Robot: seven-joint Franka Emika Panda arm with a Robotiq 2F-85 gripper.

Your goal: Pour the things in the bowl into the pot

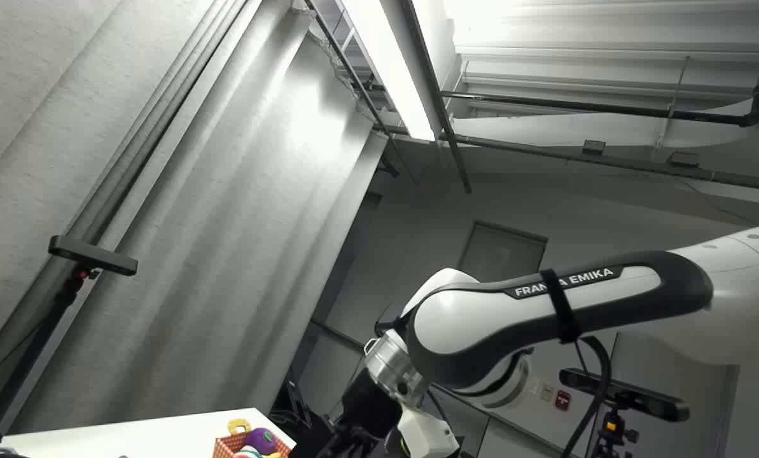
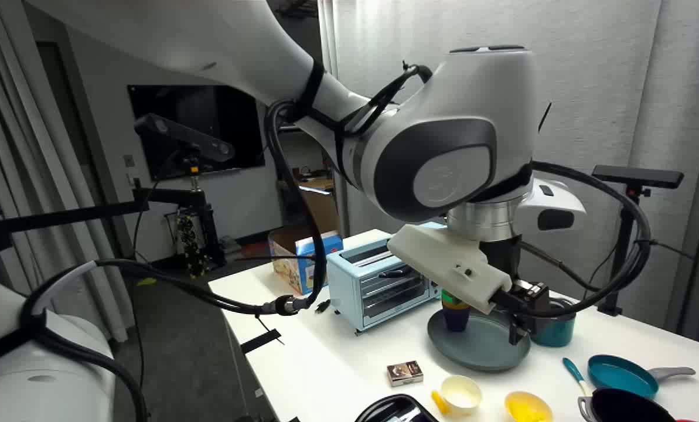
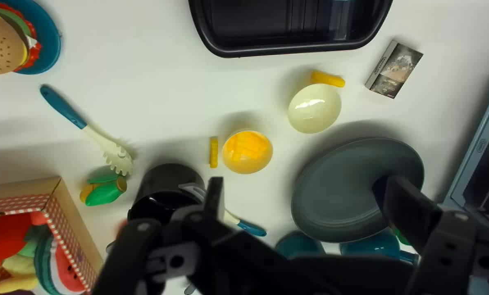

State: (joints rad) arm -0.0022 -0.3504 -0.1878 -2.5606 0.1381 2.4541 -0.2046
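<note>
1. Spread wide and holding nothing, my gripper (image 3: pixel 305 192) hangs above a white table (image 3: pixel 166 82). In the wrist view, one finger (image 3: pixel 214 198) shows just beside a black pot (image 3: pixel 162 178); the opposite finger (image 3: pixel 412 209) covers part of a grey plate (image 3: pixel 334 192).
2. The small bowl (image 3: pixel 244 167), with yellow chunks (image 3: pixel 246 144) in it, rests on the table near the pot. A yellow stick (image 3: pixel 214 152) lies just beside it.
3. I have bare table from the small bowl up to a black tray (image 3: pixel 285 51) at the top of the wrist view, and a narrower bare strip between that bowl and the plate.
4. In an exterior view, the table's edge runs down the picture, with a mostly bare band between it and a pale blue toaster oven (image 2: pixel 346 287).
5. A toy burger (image 3: pixel 0 43) on a blue dish (image 3: pixel 51 47) shows only in the wrist view; a teal frying pan (image 2: pixel 621 375) shows only in an exterior view.
6. A box (image 1: pixel 224 449) of toy food shows at the lower edge of an exterior view and fills the wrist view's lower left corner.
7. Around me stand a cream bowl (image 3: pixel 312 116), a small carton (image 3: pixel 394 69) and, on the plate, a purple thing (image 2: pixel 456 321), mostly hidden by my finger in the wrist view.
</note>
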